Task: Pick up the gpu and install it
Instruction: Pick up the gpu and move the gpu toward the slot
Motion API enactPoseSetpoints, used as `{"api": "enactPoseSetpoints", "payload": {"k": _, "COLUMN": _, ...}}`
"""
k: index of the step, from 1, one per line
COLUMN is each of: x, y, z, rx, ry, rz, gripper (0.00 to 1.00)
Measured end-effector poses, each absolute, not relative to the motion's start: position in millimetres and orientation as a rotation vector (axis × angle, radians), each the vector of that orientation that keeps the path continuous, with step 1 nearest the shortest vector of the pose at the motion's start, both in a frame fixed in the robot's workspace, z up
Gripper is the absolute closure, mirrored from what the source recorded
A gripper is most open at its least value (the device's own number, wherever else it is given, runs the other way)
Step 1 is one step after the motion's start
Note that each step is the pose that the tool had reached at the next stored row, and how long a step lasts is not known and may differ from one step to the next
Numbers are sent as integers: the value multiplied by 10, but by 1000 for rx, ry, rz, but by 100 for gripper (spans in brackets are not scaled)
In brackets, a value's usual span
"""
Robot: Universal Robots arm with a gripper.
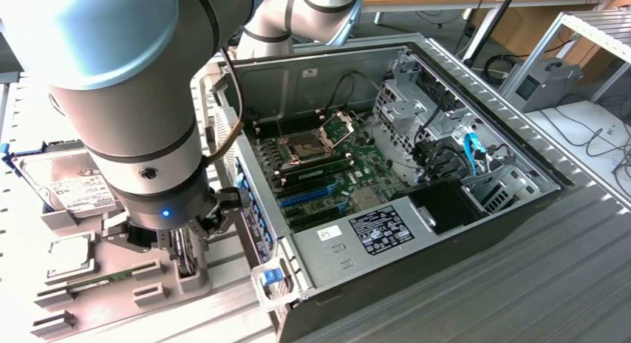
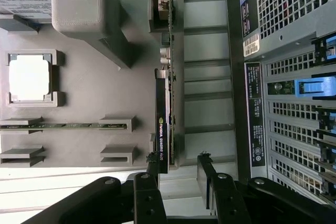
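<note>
**Open tool straddles the gpu standing in its tray**

Nearest the wrist camera, the black two-fingered tool (image 2: 177, 161) stands with its jaws spread wide and grips nothing. One black finger (image 2: 206, 167) is clear of the card on one side. The other finger is close against the card's opposite face.

Between them is the near end of the gpu (image 2: 167, 103), a thin green circuit card with a black labelled cover. It stands on edge in a slot of the grey moulded parts tray (image 2: 94, 77).

The tray also carries a narrow green memory stick (image 2: 63, 126) lying in its clips. Beyond that stick is a square silver processor chip (image 2: 30, 77) in a raised frame.

In the exterior view the thick silver-grey robot arm (image 1: 118, 99) comes down over this tray at the exterior view's left. A silver hard drive with a white label (image 1: 69, 184) sits at the tray's far end.

Just beside the tray, toward the exterior view's right, an open black and silver computer case (image 1: 513, 210) lies on its side on the ribbed metal tabletop (image 1: 572, 299). It shows its green motherboard (image 1: 326, 169), blue expansion slots (image 1: 307, 197) and a labelled power supply (image 1: 380, 228).
</note>
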State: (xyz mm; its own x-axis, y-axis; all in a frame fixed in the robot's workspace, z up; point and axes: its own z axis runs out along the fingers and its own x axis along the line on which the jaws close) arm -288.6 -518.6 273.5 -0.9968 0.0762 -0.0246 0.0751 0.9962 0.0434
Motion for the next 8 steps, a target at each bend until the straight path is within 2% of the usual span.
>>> {"api": "enactPoseSetpoints", "payload": {"k": 8, "x": -2890, "y": -5134, "z": 2721, "rx": 118, "ry": 3112, "rz": 66, "gripper": 58}}
